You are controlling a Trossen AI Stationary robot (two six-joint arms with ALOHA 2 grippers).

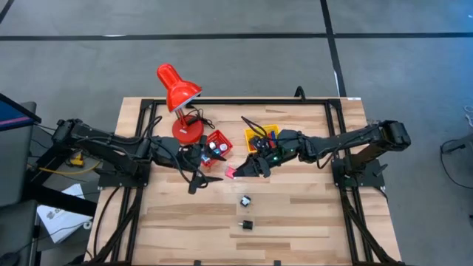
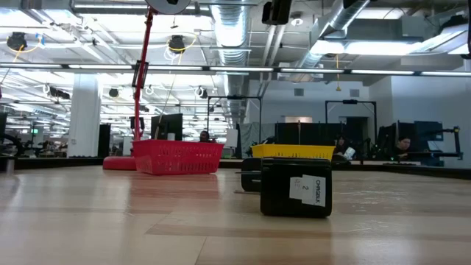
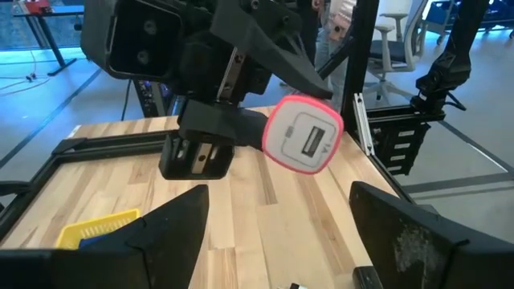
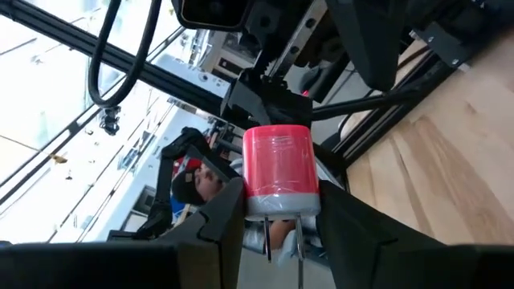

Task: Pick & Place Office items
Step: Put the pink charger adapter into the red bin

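Handover step, mid-air, between the two baskets. The right gripper [image 1: 235, 172] is closed on a pink-and-white charger-like block [image 4: 277, 170], its two metal prongs showing between the fingers in the right wrist view; in the high view the item hangs above the table near centre, just in front of the red basket [image 1: 219, 145] and well clear of the yellow basket [image 1: 263, 135]. The left gripper [image 1: 201, 177] faces it from close by with fingers [image 3: 173, 225] spread wide and nothing between them; the block [image 3: 303, 135] sits ahead of that gap, not yet inside it. Whether the block is meant for the left gripper or for direct placement in a basket cannot be settled from these views; the facing pose suggests a transfer. Next move, as judged: left gripper advances so its fingers straddle the block's body, closes, and only then the right lets go. Two small black pieces [image 1: 246, 200] lie on the table nearer the front edge, not yet picked.
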